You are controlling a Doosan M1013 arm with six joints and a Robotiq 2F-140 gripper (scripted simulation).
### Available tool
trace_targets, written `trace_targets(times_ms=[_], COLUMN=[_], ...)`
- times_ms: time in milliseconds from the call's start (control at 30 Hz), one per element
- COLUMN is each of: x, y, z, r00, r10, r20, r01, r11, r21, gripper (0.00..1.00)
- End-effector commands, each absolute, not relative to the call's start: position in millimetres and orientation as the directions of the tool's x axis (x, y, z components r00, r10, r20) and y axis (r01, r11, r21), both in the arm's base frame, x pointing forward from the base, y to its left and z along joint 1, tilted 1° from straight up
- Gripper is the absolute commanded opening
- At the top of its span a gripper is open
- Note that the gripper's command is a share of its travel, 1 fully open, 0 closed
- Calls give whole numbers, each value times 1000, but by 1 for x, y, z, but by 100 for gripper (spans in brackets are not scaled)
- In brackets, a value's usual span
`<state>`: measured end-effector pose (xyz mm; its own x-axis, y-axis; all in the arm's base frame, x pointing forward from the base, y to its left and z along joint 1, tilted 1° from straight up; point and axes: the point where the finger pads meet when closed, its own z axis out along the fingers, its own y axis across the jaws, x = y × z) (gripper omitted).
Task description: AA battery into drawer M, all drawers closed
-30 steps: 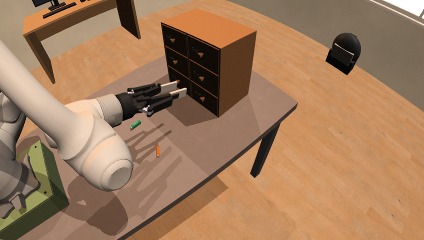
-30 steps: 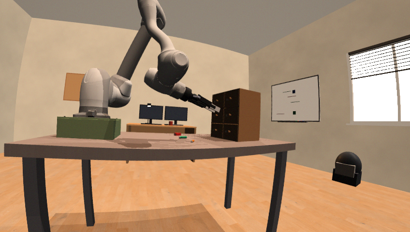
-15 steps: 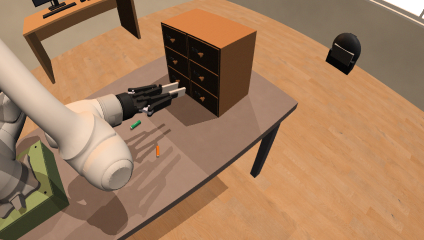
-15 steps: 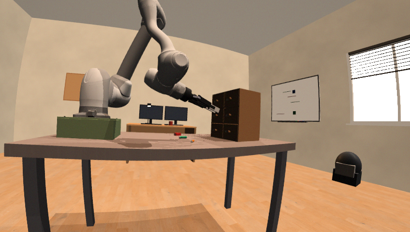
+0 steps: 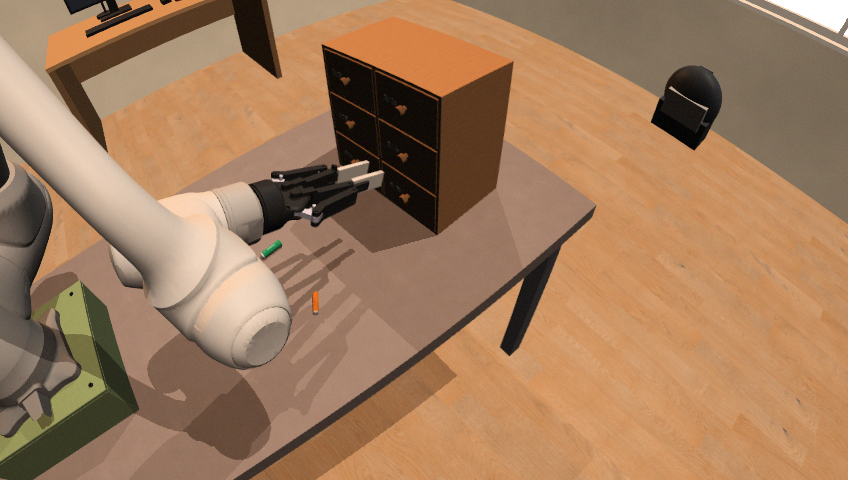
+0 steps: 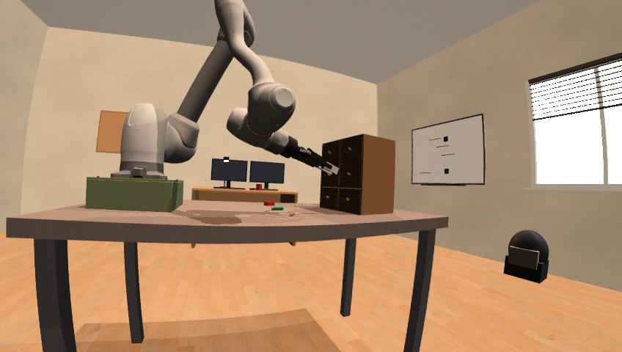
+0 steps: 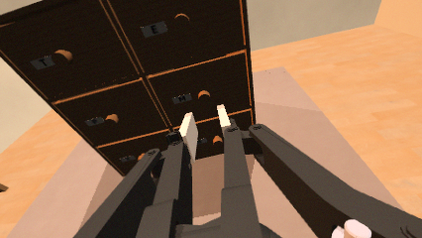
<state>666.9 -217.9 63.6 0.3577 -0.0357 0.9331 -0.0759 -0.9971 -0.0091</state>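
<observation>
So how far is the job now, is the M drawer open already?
Done: nothing yet. Every drawer of the chest sits flush, and the green battery and orange battery lie on the table. In hand: the end effector, narrowed and holding nothing, points just below the knob of drawer M. Left: pull M partly out, fetch the AA battery, drop it in, push M shut.

The chest point(image 5: 416, 113) stands on the bench point(image 5: 476, 249). Its 6 drawers sit 2 across, 3 high. Drawer M point(image 7: 200, 89) is below E point(image 7: 173, 37) and right of its neighbour. 2 batteries point(image 5: 270, 248) point(image 5: 315, 302) lie before the chest.
</observation>
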Motion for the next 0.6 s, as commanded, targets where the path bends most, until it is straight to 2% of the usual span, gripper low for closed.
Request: trace_targets(times_ms=[0,567], x=[683,702], y=[-218,-220], z=[59,52], r00=[358,358], r10=[-33,-33], r20=[933,933], r01=[-74,-74], r11=[-997,-997], r21=[-6,-6], gripper=[20,20])
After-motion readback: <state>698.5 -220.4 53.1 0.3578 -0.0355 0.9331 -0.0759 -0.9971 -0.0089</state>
